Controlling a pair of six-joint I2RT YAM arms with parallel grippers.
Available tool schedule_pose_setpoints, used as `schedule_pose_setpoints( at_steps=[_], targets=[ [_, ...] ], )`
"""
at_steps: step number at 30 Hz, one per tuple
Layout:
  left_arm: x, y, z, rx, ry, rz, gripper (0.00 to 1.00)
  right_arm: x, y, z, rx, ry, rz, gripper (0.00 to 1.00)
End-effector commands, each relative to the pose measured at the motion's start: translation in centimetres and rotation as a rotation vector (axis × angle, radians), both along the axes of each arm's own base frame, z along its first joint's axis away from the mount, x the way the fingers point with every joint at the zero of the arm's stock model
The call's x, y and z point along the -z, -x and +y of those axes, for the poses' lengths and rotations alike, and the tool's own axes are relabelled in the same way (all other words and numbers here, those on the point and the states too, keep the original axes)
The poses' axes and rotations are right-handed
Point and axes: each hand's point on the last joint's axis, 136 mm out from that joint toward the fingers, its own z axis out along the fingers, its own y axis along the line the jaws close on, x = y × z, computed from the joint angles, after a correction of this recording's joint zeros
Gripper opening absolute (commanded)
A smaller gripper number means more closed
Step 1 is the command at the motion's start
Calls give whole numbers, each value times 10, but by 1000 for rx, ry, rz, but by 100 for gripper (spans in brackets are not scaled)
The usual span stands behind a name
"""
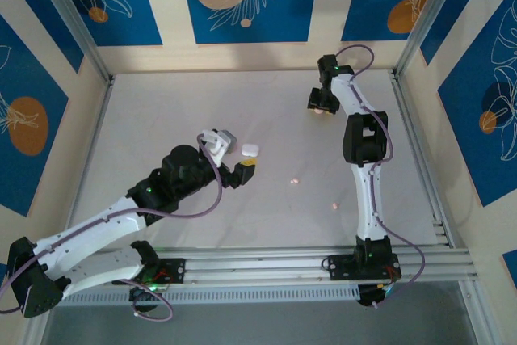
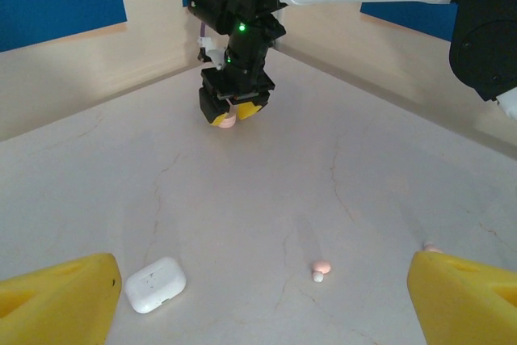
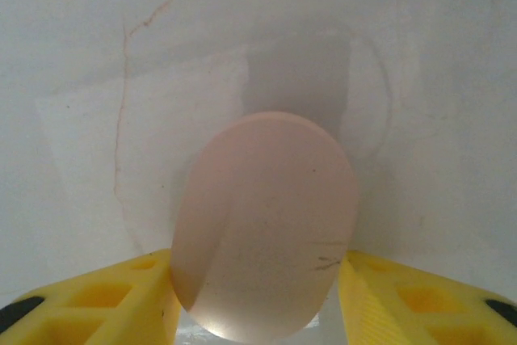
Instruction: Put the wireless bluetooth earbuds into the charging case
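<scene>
Grip check.

Top view: right claw (image 1: pixel 321 107) sits well apart from the white case (image 1: pixel 249 149), off to its back-right. Two pink earbuds (image 1: pixel 295 180) lie loose on the tabletop (image 1: pixel 161 119), front-right of that case.

Left wrist view: left claw (image 2: pixel 258 300) is spread wide and empty, with the white case just inside its left side. Right claw is down on a pink case (image 2: pixel 226 121) well behind the white one.

Right wrist view: yellow pads (image 3: pixel 97 300) sit at both flanks of the pink case, but it isn't clamped yet.

Suggest centring the squeeze and lifting straight, since the rounded shell could twist. Lid looks shut and needs opening before buds go in.
</scene>
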Motion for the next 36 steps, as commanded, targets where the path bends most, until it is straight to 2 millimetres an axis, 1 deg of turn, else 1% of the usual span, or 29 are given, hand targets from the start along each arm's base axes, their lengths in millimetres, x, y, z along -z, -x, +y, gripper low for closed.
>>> schedule_pose_setpoints(
  at_steps=[1, 16, 19, 20, 21, 23, 25, 26, 28, 30, 33, 34, 35, 36],
  targets=[
    [-19, 2, 1, 1, 52, -16, 91, -2, -6, -2, -11, 3, -16, 52],
    [-20, 3, 1, 6, 58, -15, 91, 5, -7, -6, -34, 28, 6, 52],
    [-20, 3, 1, 4, 58, -14, 91, 5, -8, -6, -36, 27, 4, 48],
    [-20, 3, 1, 4, 58, -14, 91, 4, -8, -6, -39, 28, 2, 46],
    [-21, 3, 1, 5, 58, -15, 91, 3, -8, -5, -48, 31, 2, 43],
    [-21, 3, 2, 2, 57, -13, 91, -1, -7, 0, -79, 36, -4, 41],
    [-19, 2, 4, -10, 46, 8, 91, -13, -5, 9, -115, 24, -23, 40],
    [-18, 1, 5, -22, 33, 23, 91, -22, -4, 17, -149, 6, -41, 39],
    [-17, -5, 11, -72, 13, 63, 91, -45, 1, 35, -220, -20, -93, 39],
    [-15, -9, 16, -111, 4, 105, 91, -75, 11, 54, -302, -51, -165, 38],
    [-17, -12, 21, -131, 28, 151, 90, -129, 41, 92, -481, -152, -327, 38],
    [-18, -12, 22, -132, 48, 167, 90, -143, 57, 110, -563, -208, -379, 38],
    [-19, -13, 25, -136, 71, 184, 89, -165, 77, 124, -652, -252, -449, 38],
    [-20, -14, 27, -141, 93, 199, 89, -178, 96, 136, -740, -293, -497, 38]
  ],
)
